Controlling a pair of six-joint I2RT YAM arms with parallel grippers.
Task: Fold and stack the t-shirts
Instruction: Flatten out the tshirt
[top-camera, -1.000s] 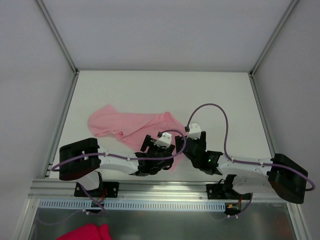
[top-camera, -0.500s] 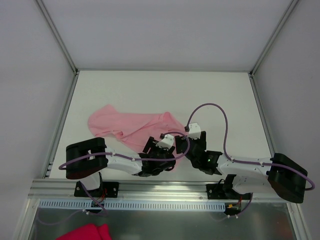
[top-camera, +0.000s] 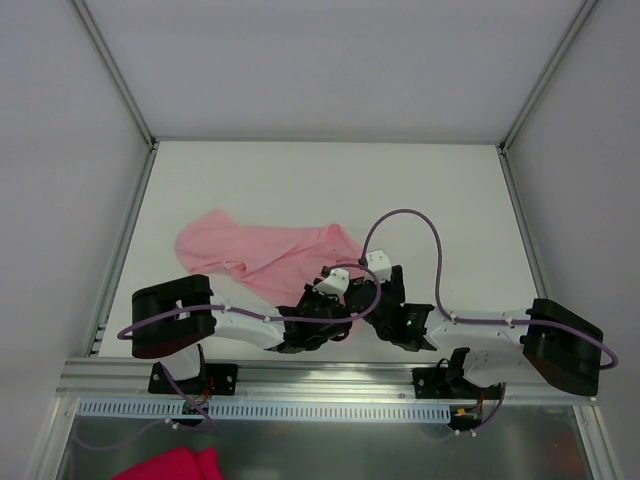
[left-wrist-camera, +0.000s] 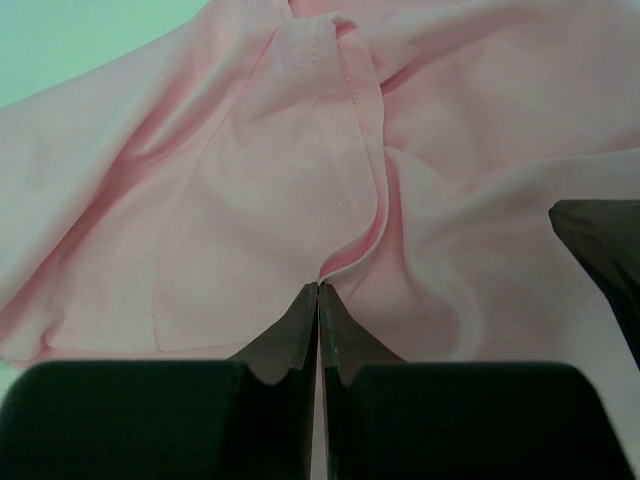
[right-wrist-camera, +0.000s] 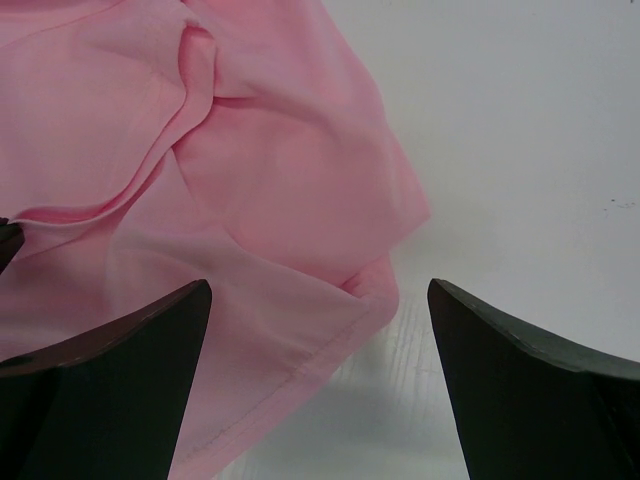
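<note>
The pale pink t-shirt (top-camera: 255, 250) lies crumpled by the table's (top-camera: 420, 190) near edge, a fold nipped in the left gripper's (left-wrist-camera: 318, 290) closed jaws, likely for spreading, while the right gripper (right-wrist-camera: 318, 285) hovers wide open and empty over its hem.

Soft t-shirt (top-camera: 262, 252) on a smooth table (top-camera: 400, 190)
Thin matt pink cloth, stitched hems (creased most toward 5 o'clock); table matt white; right gripper (right-wrist-camera: 318, 285) fingers dull dark plastic
</note>
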